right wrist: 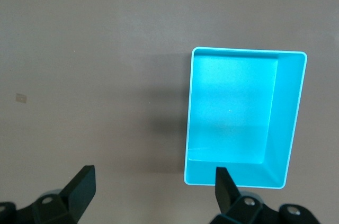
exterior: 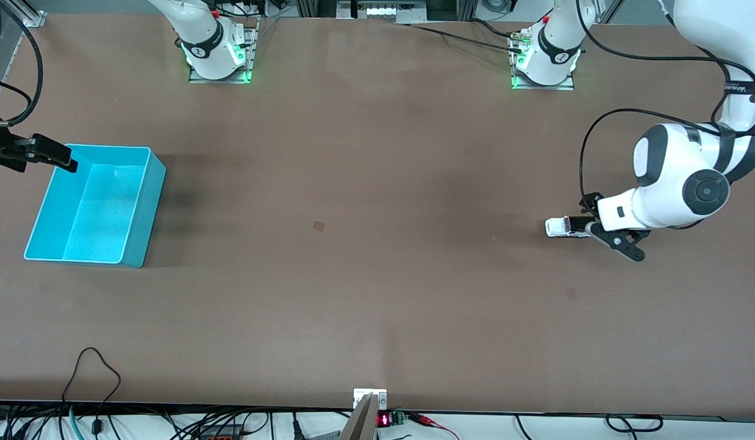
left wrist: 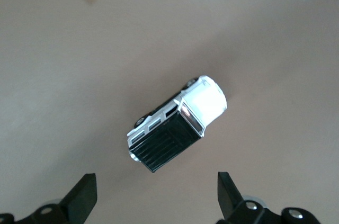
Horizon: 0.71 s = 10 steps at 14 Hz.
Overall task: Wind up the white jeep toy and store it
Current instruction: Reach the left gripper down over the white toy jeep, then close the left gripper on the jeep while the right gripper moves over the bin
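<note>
The white jeep toy (exterior: pixel 560 227) stands on the table toward the left arm's end, with its black roof panel up. In the left wrist view the jeep (left wrist: pixel 177 123) lies just ahead of the fingertips. My left gripper (exterior: pixel 597 229) hovers low over the table at the jeep's rear end, open and empty (left wrist: pixel 157 197); its fingers are apart from the toy. My right gripper (exterior: pixel 59 160) waits over the rim of the turquoise bin (exterior: pixel 154 189) at the right arm's end, open and empty (right wrist: pixel 153 192). The bin (right wrist: pixel 286 118) holds nothing.
Small tan marks lie on the brown table, one near the middle (exterior: pixel 318 225) and one nearer the front camera than the jeep (exterior: pixel 571 294). Cables and a small display (exterior: pixel 383 419) line the table's front edge. The arm bases (exterior: pixel 218 55) stand along the back edge.
</note>
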Available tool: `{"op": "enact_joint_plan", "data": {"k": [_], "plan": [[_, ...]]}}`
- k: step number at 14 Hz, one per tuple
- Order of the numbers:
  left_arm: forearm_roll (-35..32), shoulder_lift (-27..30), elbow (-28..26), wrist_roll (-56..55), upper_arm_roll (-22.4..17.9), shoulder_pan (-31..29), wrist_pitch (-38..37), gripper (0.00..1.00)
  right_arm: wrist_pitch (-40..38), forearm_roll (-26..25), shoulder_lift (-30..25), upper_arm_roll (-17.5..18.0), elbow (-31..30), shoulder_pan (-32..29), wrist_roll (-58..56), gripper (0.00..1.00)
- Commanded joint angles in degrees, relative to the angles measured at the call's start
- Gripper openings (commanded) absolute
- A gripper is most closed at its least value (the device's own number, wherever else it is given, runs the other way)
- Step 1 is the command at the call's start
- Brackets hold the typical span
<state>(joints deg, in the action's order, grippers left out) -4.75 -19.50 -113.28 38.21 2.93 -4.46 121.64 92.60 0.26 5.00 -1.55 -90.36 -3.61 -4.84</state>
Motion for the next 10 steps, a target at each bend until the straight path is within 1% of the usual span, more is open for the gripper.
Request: {"op": "enact_joint_plan", "data": {"k": [1, 5, 7, 10], "plan": [[-0.96, 0.34, -2.3, 12.28, 0.23, -1.52, 3.25, 1.0, -0.14, 1.06, 0.09, -0.04, 0.27, -0.09, 0.53, 1.0], [-0.7, -1.59, -3.35, 30.66, 0.58, -1.6, 7.64, 1.0, -0.14, 1.06, 0.09, -0.04, 0.27, -0.09, 0.44, 1.0], [-0.44, -2.03, -4.14, 37.08, 1.55, -1.6, 9.4, 1.0, -0.14, 1.06, 0.09, -0.04, 0.27, -0.09, 0.44, 1.0], [-0.17, -2.47, -4.94, 43.51, 1.64, -1.6, 11.86, 1.0, -0.14, 0.97, 0.18, -0.04, 0.27, 0.0, 0.53, 1.0]]}}
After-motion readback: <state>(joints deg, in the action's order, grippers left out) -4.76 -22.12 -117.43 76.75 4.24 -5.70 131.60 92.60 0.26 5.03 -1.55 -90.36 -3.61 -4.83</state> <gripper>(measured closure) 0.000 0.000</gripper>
